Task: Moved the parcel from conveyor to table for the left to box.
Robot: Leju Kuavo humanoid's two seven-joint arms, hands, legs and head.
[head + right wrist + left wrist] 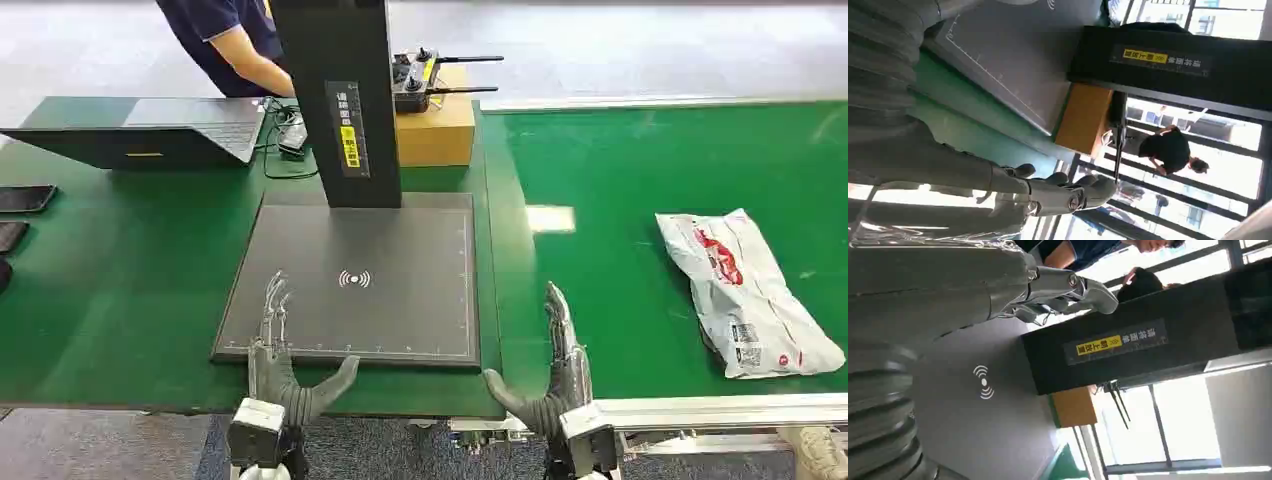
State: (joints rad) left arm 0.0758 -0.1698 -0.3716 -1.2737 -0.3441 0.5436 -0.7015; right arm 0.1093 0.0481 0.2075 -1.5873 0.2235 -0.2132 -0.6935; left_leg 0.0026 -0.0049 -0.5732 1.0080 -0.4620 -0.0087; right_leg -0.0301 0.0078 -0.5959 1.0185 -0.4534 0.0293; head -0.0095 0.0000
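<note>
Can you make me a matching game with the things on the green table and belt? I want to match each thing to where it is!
Things:
1. parcel
2. laptop
3. cardboard box
4. left robot hand

Places:
A. behind the black column
B. on the green conveyor
C. at the scanner pad's near edge
D. far left of the table

Pairs: 1-B, 2-D, 3-A, 4-C
</note>
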